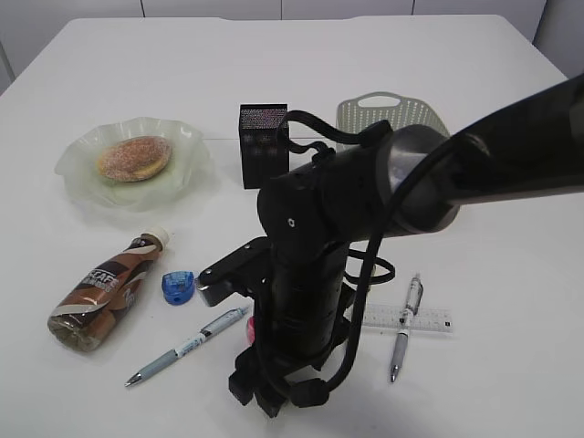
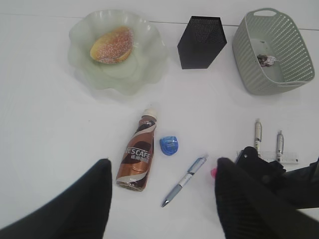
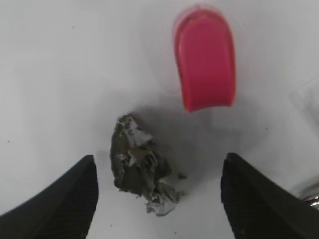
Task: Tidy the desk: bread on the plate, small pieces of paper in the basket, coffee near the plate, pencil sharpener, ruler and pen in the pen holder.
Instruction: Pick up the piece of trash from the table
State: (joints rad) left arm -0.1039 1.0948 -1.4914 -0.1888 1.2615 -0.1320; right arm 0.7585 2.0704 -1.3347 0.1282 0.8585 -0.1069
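Observation:
My right gripper (image 3: 159,199) is open, low over the desk (image 1: 474,109), with one crumpled piece of paper (image 3: 137,164) lying between its fingers, untouched. In the exterior view the right gripper (image 1: 274,397) is at the front middle and hides that paper. A second piece of paper (image 2: 266,60) lies in the basket (image 2: 259,79). The bread (image 1: 133,158) sits on the plate (image 1: 187,146). The coffee (image 1: 100,290) lies on its side in front of the plate. A blue pencil sharpener (image 1: 178,286), a pen (image 1: 189,346), the ruler (image 1: 429,318) and the pen holder (image 1: 264,144) rest on the desk. My left gripper (image 2: 162,199) is open and empty, high above.
A pink object (image 3: 204,64) lies just beyond the paper by my right gripper. Another pen (image 1: 406,328) lies across the ruler, and the left wrist view shows a second one (image 2: 257,132) beside it. The right arm (image 1: 438,173) crosses over the basket's front.

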